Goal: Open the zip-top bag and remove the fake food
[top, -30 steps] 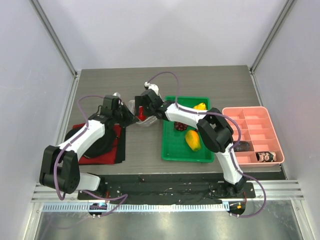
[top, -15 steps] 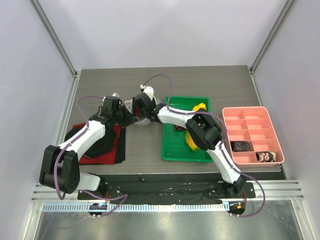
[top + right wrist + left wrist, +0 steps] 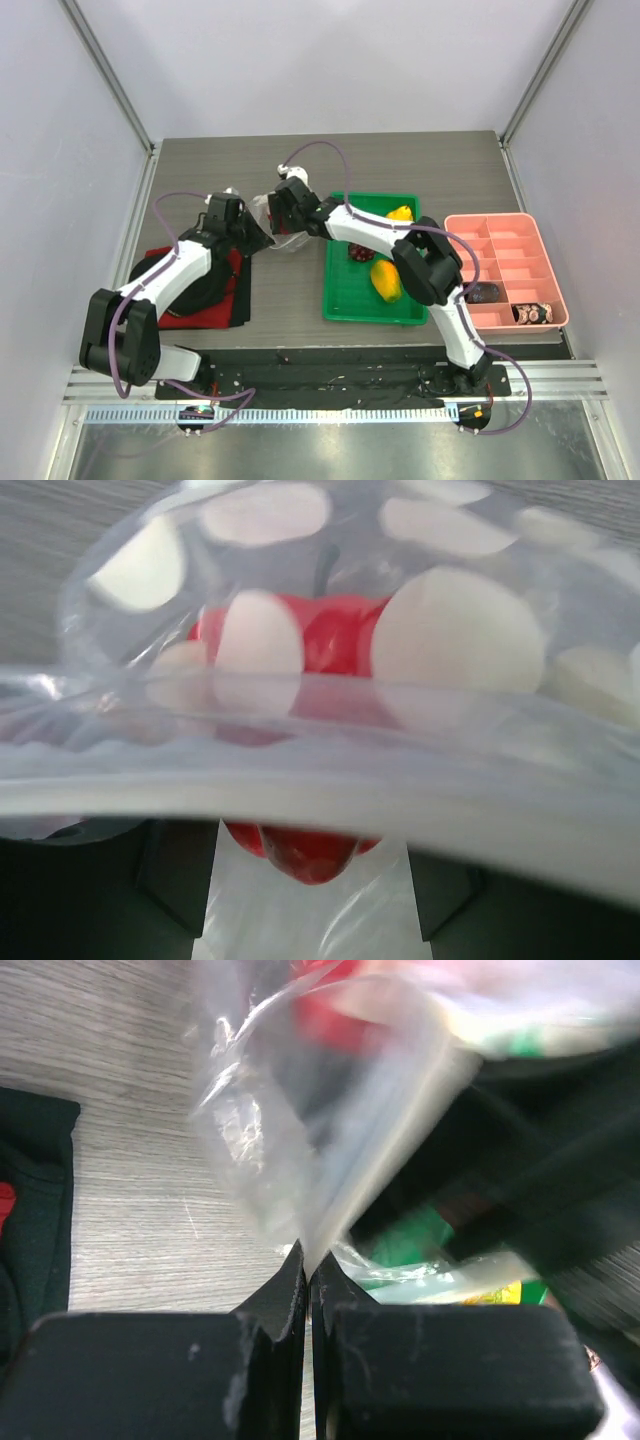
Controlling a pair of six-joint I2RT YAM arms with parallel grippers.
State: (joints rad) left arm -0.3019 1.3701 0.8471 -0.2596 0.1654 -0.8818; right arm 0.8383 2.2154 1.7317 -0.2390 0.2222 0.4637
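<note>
1. The zip-top bag (image 3: 272, 222) is held up just above the wooden table (image 3: 200, 165), left of the green tray (image 3: 345, 300) and between the two arms' tips.
2. The left end effector (image 3: 252, 237) is pinched tight on a lower corner of the clear film. In the left wrist view its fingers (image 3: 270, 1310) meet with only the plastic (image 3: 320, 1130) between them.
3. The right end effector (image 3: 283, 212) reaches into the bag from the far side. Its jaws stand moderately apart, neither wide nor clamped.
4. In the right wrist view the glossy red piece (image 3: 320, 645) sits inside the bag (image 3: 450, 630), behind the white polka dots. Its lower end hangs between the two dark fingers (image 3: 175, 875), and a sliver of clear film shows on either side of it.
5. That red piece shows from the left wrist view too, blurred, near the top of the bag (image 3: 335, 1015).
6. The yellow piece (image 3: 385, 281) lies on the green tray towards its near edge. The dark red grape cluster (image 3: 358, 252) lies on the tray just beyond it, partly under the right arm.
7. A smaller yellow item (image 3: 400, 213) rests at the tray's far edge.
8. A pink compartment tray (image 3: 500, 225) stands right of the green one, with dark lumps (image 3: 485, 292) in its near sections.
9. A red cloth (image 3: 195, 315) lies under the left arm.
</note>
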